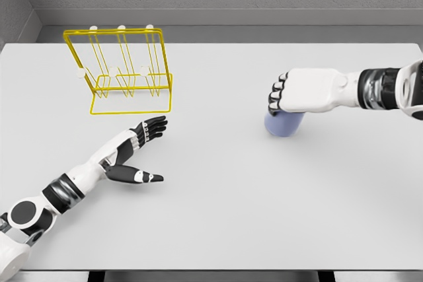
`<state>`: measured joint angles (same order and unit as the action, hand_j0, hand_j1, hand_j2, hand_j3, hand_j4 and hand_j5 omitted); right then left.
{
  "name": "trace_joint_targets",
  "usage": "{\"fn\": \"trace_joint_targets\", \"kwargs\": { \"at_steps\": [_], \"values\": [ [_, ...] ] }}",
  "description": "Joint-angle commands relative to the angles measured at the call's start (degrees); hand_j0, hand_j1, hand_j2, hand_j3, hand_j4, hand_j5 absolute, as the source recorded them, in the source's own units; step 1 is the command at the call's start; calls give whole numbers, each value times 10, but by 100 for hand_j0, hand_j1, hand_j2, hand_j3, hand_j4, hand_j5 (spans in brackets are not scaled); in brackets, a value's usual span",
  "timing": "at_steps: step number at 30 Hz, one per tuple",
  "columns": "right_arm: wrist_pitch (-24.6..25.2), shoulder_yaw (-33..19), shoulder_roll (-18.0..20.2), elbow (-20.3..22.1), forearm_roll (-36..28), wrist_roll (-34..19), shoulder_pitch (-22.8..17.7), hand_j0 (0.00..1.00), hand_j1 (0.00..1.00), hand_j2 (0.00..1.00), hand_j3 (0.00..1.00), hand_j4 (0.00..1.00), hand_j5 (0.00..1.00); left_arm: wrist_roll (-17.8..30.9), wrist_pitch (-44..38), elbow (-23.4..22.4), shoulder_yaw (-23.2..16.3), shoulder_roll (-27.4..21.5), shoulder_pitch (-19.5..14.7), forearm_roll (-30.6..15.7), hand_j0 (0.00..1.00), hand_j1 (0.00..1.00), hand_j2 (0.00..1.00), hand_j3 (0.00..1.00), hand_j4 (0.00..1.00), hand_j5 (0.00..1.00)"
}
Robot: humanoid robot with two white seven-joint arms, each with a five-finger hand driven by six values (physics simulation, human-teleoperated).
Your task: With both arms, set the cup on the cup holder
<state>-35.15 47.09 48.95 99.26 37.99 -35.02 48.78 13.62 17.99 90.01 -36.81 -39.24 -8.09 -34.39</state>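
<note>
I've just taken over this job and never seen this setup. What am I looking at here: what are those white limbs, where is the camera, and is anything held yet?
This single picture comes from a camera on a humanoid robot's head, looking down at a white table. It is a simulator's render. The white limbs are its own arms. The left hand lies open near the table, holding nothing. The right hand is curled over a pale blue cup, seemingly gripping it from above. At the far left stands a yellow wire cup holder, with no cup on it yet.
</note>
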Motion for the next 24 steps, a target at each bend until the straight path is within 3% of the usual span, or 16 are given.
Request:
{"fn": "trace_joint_targets", "kwargs": {
  "at_steps": [1, 11, 24],
  "values": [
    [1, -2, -1, 19, -6, 0, 0, 57, 57, 57, 57, 57, 57, 0, -10, 0, 0, 3, 0, -1, 100, 100, 100, 100, 100, 100],
    [1, 5, -64, 20, -18, 0, -1, 57, 57, 57, 57, 57, 57, 0, -23, 0, -12, 12, -13, 1, 100, 100, 100, 100, 100, 100],
    [1, 57, -141, 20, -17, 0, 6, 57, 57, 57, 57, 57, 57, -1, -22, -2, -12, 14, -13, -1, 100, 100, 100, 100, 100, 100]
  ]
}}
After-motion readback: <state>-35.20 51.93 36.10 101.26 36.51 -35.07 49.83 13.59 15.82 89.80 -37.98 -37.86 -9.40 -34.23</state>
